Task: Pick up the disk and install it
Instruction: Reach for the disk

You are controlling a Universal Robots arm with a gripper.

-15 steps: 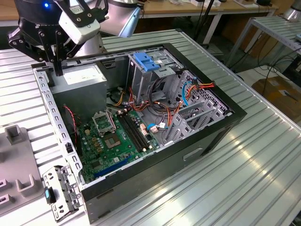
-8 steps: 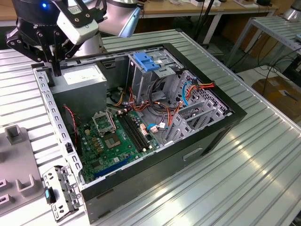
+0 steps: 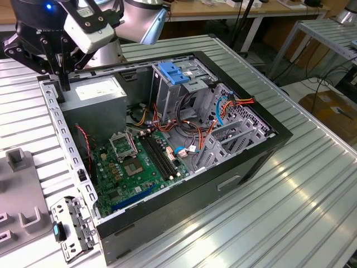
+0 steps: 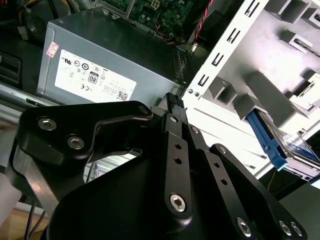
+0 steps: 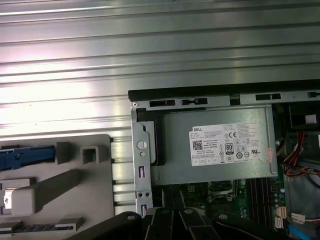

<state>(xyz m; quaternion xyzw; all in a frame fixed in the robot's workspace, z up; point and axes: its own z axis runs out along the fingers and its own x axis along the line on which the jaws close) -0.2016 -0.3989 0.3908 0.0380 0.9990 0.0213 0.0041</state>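
The disk [image 4: 299, 148] lies in the grey fixture tray [image 4: 260, 85], a silver drive with a blue band and a blue plastic bracket [image 4: 266, 136] along its edge. In the first wrist view that blue bracket [image 5: 25, 155] shows at the tray's far side. My gripper [image 4: 172, 99] hangs over the corner of the open computer case [image 3: 184, 139], above the case frame beside the power supply, and apart from the disk. Its black fingers [image 3: 63, 75] meet at the tips, shut on nothing.
A grey power supply box [image 5: 220, 150] with a white sticker fills the case corner under the gripper. A light-blue latch plate [image 3: 175, 73] tops the drive cage. The green motherboard [image 3: 139, 164] and loose cables lie inside. A ribbed metal table [image 3: 312, 184] surrounds the case.
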